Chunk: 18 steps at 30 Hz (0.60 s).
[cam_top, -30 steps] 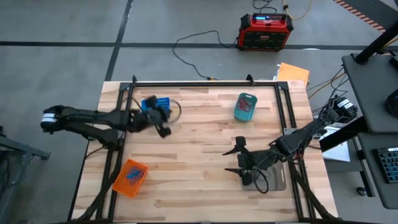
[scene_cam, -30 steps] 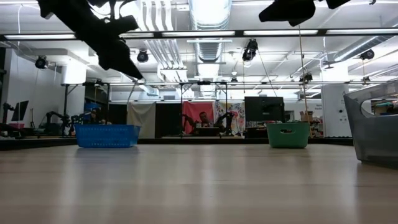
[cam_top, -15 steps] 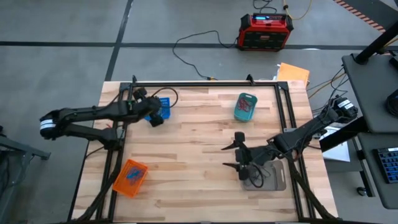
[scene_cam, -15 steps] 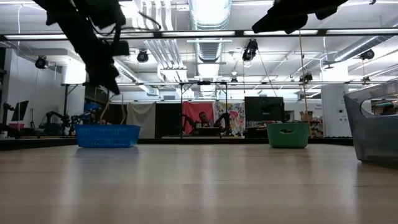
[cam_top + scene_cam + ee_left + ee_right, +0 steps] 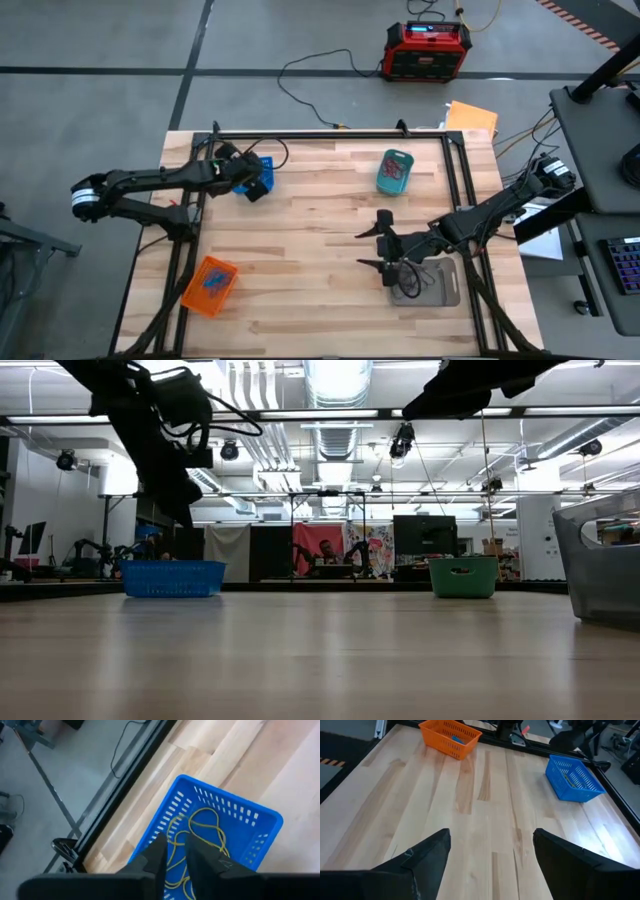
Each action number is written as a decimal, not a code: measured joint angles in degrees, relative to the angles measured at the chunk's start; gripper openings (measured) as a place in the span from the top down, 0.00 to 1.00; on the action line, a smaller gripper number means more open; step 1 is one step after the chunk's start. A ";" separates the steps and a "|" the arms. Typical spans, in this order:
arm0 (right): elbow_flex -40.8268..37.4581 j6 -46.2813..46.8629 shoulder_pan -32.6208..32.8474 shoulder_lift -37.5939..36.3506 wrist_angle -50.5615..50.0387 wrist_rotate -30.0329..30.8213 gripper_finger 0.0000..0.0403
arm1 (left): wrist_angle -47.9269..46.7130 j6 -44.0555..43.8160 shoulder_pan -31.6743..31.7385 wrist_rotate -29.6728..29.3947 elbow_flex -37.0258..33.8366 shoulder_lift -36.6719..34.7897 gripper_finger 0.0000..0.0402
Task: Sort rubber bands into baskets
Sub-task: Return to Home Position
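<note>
Left jaws first: we see them drawn almost together, only a thin slit between, gripping nothing. They hang above the near edge of the blue basket (image 5: 263,165), which sits at the far left of the surface (image 5: 320,220), and inside it we can make out a tangle of yellow-tan rubber bands (image 5: 200,827). The left arm (image 5: 150,182) reaches in from the left side.

Over to the right jaws: spread wide and empty, they hover above bare wood just left of the grey basket (image 5: 445,290) at the near right. What lies in that basket we cannot tell. The right arm (image 5: 490,212) stretches in from the right.

Farther out, the teal basket (image 5: 394,172) stands at the far right with red-brown bands (image 5: 393,177) in it. The orange basket (image 5: 209,285) sits at the near left, holding blue bands (image 5: 213,280).
</note>
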 joint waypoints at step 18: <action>-12.21 -4.67 -0.36 0.09 24.43 -0.28 0.33 | 49.08 -3.43 -32.09 7.60 -10.66 -0.83 0.68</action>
